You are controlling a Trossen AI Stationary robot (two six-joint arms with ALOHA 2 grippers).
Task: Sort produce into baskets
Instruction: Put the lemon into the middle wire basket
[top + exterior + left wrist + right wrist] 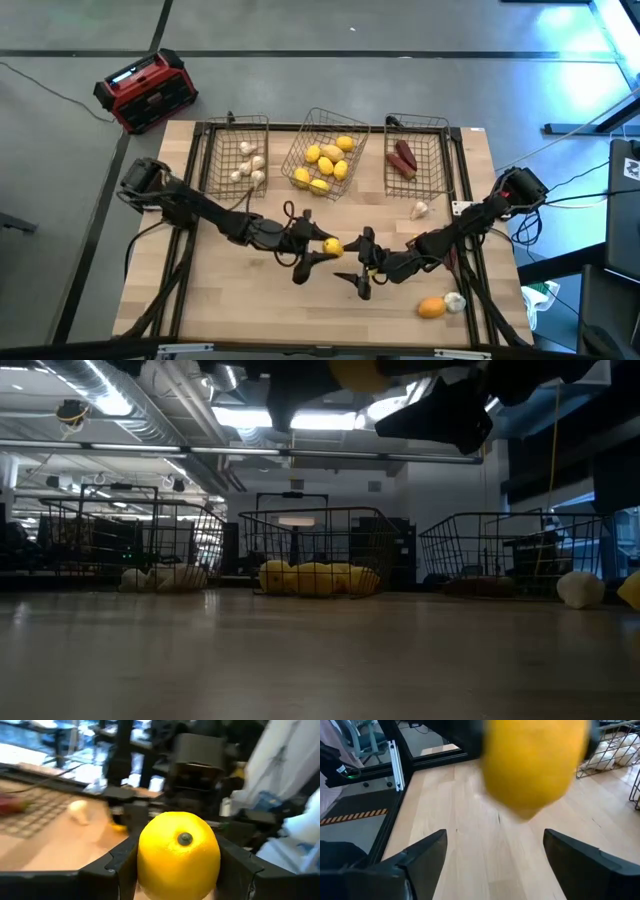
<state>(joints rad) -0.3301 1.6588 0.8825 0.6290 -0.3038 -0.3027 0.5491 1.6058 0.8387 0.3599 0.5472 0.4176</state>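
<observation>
My left gripper (322, 248) is shut on a yellow lemon (332, 246) above the table's middle; the left wrist view shows the lemon (178, 852) filling the gap between the fingers. Facing it from the right, my right gripper (364, 268) stands open, its fingers (427, 852) apart and short of the lemon (532, 765). At the far edge are three wire baskets: the left basket (210, 150) holds white bulbs (248, 165), the middle basket (322, 112) holds lemons (328, 165), and the right basket (440, 150) holds dark red pieces (403, 158). My left gripper pinches the lemon by its two opposite sides (142, 857) between its two fingers (122, 862). The lemon's stem end (185, 838) faces back toward the wrist. The fingers reach in about level from the table's left. The lemon is lifted clear of the table.
A loose white bulb (419, 209) lies in front of the right basket. An orange (431, 307) and another white bulb (455, 301) lie near the front right corner. A red-and-black box (146, 90) stands on the floor beyond the far left corner.
</observation>
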